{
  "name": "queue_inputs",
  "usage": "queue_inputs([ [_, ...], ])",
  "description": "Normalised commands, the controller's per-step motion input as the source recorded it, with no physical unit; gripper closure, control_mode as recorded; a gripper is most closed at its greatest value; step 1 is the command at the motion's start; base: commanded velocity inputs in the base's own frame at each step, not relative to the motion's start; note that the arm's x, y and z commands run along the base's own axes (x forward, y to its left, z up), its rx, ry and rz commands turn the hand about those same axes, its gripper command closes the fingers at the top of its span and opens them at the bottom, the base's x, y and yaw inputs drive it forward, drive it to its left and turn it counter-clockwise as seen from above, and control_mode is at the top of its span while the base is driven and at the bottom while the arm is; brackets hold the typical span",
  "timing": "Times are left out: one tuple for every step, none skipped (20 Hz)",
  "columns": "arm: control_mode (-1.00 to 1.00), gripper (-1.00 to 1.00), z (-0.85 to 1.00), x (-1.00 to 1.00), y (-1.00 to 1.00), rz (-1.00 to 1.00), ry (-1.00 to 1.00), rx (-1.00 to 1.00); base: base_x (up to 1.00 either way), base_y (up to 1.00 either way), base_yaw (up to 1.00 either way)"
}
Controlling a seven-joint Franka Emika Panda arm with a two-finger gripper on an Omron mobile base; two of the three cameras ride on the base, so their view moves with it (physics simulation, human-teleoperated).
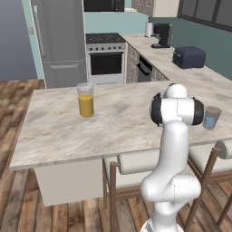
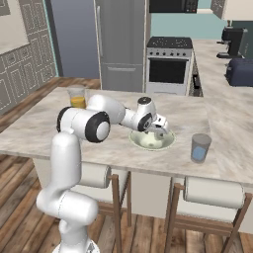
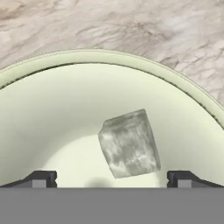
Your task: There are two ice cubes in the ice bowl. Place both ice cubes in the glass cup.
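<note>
The gripper [image 3: 112, 178] hung low inside the ice bowl [image 3: 39, 113], its fingers spread wide with one ice cube [image 3: 129, 143] lying between and just beyond the tips near the frame's lower middle, presumably so the jaws could close on either side of it. In the right base view the bowl [image 2: 165, 142] sat centre frame, partly covered by the hand [image 2: 159, 129]. The glass cup [image 2: 200, 147] stood apart at right, with something blue at its bottom, too small to identify. Only one cube could be made out in the bowl. The orange drink [image 1: 85, 99] stood upper left, uninvolved.
</note>
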Motion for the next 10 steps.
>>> queue_inputs([
  [-1.0,-1.0,-0.24,0.06,-0.25,0.07,0.01,-0.01,0.0,0.0,0.0],
  [-1.0,-1.0,-0.24,0.01,-0.31,0.07,0.0,-0.01,0.0,0.0,0.0],
  [-1.0,-1.0,-0.25,0.0,-0.37,0.09,0.01,-0.02,0.0,0.0,0.0],
  [-1.0,-1.0,-0.22,0.0,-0.37,0.09,0.0,-0.02,0.0,0.0,0.0],
  [-1.0,-1.0,-0.18,0.0,-0.36,0.09,0.0,-0.01,0.0,0.0,0.0],
  [-1.0,-1.0,-0.14,0.0,-0.32,0.09,0.0,-0.01,0.0,0.0,0.0],
  [-1.0,-1.0,-0.1,0.0,-0.31,0.09,0.0,0.0,0.0,0.0,0.0],
  [-1.0,-1.0,-0.1,0.01,-0.26,0.08,0.0,0.0,0.0,0.0,0.0],
  [-1.0,-1.0,-0.11,0.04,-0.19,0.07,0.0,0.0,0.0,0.0,0.0],
  [-1.0,-1.0,-0.12,0.06,-0.14,0.07,0.01,0.0,0.0,0.0,0.0],
])
